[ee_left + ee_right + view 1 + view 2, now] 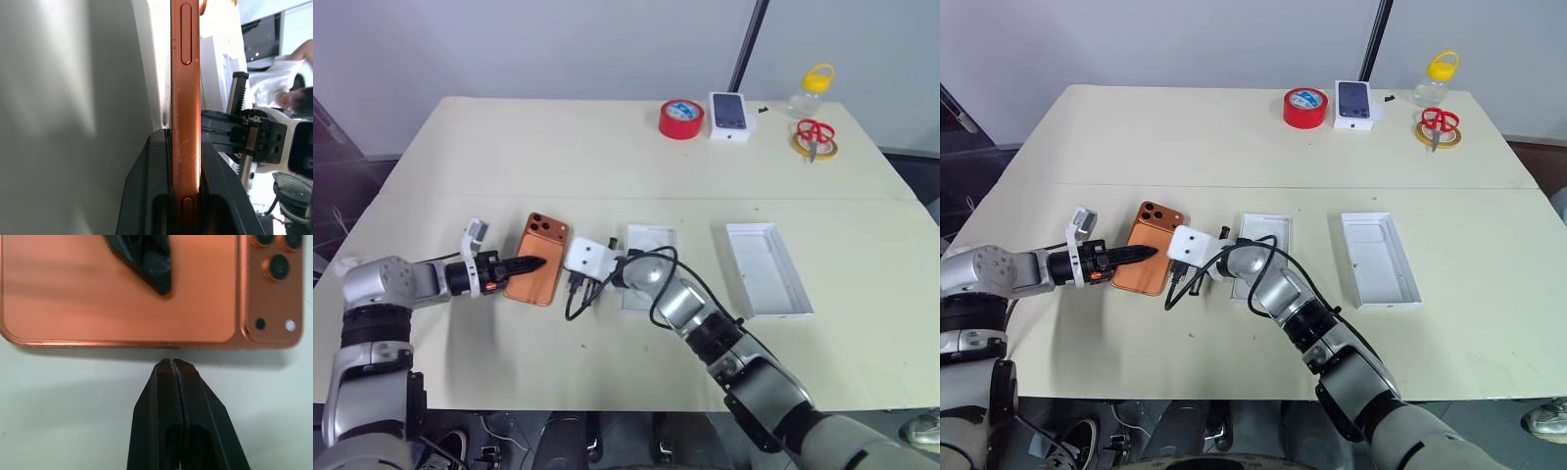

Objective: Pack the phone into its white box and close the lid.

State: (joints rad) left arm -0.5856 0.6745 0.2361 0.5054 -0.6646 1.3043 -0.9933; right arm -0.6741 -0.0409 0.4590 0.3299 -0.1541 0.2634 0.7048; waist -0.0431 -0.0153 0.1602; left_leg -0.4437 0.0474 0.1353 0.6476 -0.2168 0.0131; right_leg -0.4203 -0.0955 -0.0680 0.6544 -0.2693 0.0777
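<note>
Cream table (pixel 607 157), left gripper (pixel 530 263) level, pinching phone (pixel 538 259); right gripper (pixel 173 363) pressed together just beside it

Cream table (pixel 607 147), pale wall (pixel 558 44)

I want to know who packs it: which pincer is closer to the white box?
Right. The right pincer sits between phone and white box; the left pincer grips the phone's far side.
</note>
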